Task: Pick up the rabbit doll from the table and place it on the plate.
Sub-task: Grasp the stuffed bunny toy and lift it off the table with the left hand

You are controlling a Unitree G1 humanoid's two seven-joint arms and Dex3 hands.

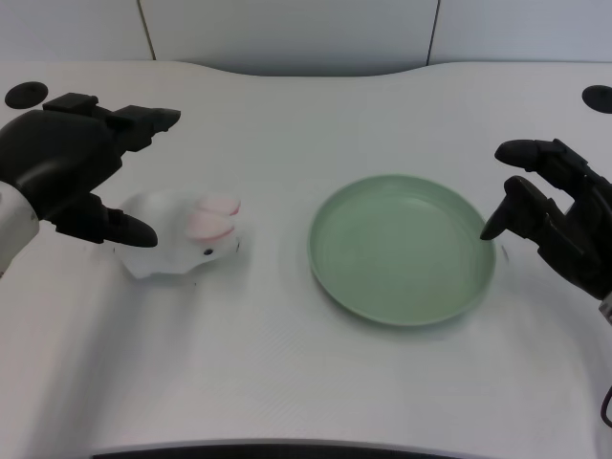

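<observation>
Left hand sits at the picture's left, above and just beside the rabbit. Its fingers are spread apart and hold nothing: upper ones reach out past the rabbit's far side, while a lower one lies against or just over the rabbit's near-left end. Whether that one touches the doll cannot be told from this view.

Rabbit lies on the white counter, well left of the plate and not touching it. White body, pink ears, dark eye toward the plate. Long axis runs roughly left to right, head end toward the plate, rump end under the left hand.

Key relation: the rabbit lies to the right of and slightly below the open hand, not yet between the upper and lower fingers. The grasp looks about to be made, not yet made; the doll rests on the counter.

Judgement: the hand needs to settle a little farther over the body, close across the short axis, then lift and carry right to the plate. The plate is green, shallow, nothing on it.

Right hand waits just beyond the plate's right rim. Left hand is plainly nearer the rabbit.

Risk: soft, rounded body could squirm out of a shallow pinch.
</observation>
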